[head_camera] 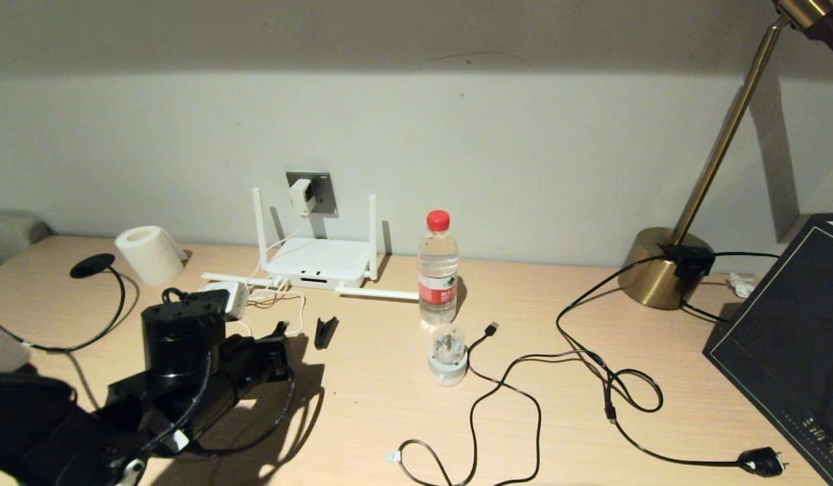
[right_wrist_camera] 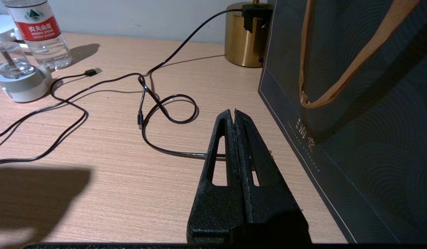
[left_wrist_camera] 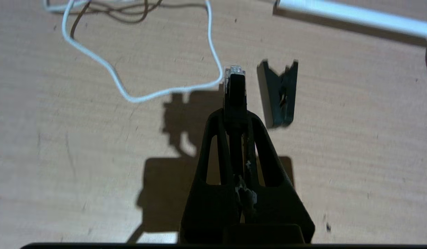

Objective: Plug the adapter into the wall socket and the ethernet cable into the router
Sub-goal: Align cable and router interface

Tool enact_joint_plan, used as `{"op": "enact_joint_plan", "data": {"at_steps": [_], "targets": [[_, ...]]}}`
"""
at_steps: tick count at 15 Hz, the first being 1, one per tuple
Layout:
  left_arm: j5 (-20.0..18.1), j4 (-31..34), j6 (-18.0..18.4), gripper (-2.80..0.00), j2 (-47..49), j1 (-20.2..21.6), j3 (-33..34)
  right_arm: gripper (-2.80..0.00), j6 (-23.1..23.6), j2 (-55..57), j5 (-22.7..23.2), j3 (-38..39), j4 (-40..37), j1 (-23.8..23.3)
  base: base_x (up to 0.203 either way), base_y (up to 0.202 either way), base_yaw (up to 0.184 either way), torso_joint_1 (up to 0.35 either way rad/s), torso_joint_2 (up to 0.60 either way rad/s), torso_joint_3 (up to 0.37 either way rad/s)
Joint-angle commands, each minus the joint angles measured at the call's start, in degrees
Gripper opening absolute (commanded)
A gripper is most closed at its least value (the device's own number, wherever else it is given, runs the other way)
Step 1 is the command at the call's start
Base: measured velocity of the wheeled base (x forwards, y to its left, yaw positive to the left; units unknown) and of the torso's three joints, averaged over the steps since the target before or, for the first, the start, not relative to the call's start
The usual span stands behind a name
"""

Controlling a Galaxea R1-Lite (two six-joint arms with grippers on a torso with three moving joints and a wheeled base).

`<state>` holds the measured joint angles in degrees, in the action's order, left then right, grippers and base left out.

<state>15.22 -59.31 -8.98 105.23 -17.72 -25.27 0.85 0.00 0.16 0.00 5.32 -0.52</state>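
- Left wrist view only: ethernet cable (left_wrist_camera: 236, 90) connector, clear tip forward, pinched in the left gripper (left_wrist_camera: 235, 116), jaws closed tight on it; long axis runs in line with the fingers, tip aimed out past them over the surface (left_wrist_camera: 96, 166).
- Same view: black clip (left_wrist_camera: 280, 93) lies flat just beside the connector tip, apart; thin white cord (left_wrist_camera: 137, 98) loops on the wood on the connector's other side.
- Head view only: left gripper (head_camera: 281, 337) low over the surface at the robot's left, pointing toward the router (head_camera: 316, 263) but well short of it; cable's round black disc (head_camera: 92, 265) sits far left.
- Adapter (head_camera: 302, 197) already seated in the wall socket (head_camera: 313, 192), above the router.
- Water bottle (head_camera: 438, 270) to the right of the router, brass lamp base (head_camera: 659, 268) far right.
- Right wrist view only: right gripper (right_wrist_camera: 235, 119) with jaws pressed together, empty, over the surface next to a dark gift bag (right_wrist_camera: 355, 121), thin black USB cable (right_wrist_camera: 158, 110) looped ahead.
- Surface is light wood grain, plain pale wall (head_camera: 524, 155) behind.
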Motion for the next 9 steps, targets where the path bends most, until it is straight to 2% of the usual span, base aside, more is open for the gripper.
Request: {"op": "enact_joint_plan", "data": {"at_steps": [1, 3, 9], "targets": [[-2.19, -0.18, 0.14, -2.80, 3.32, 2.29, -4.10, -2.80, 0.03, 0.09, 0.02, 2.02, 0.05, 0.00, 0.000, 0.000, 0.000, 0.000, 0.00, 0.000], [-5.93, 0.09, 0.74, -2.80, 4.97, 3.96, -7.23, -2.80, 0.03, 0.09, 0.02, 2.02, 0.05, 0.00, 0.000, 0.000, 0.000, 0.000, 0.00, 0.000], [-7.82, 0.16, 1.07, -2.80, 11.23, 5.40, -14.78, -2.80, 0.03, 0.09, 0.02, 2.02, 0.05, 0.00, 0.000, 0.000, 0.000, 0.000, 0.00, 0.000]]}}
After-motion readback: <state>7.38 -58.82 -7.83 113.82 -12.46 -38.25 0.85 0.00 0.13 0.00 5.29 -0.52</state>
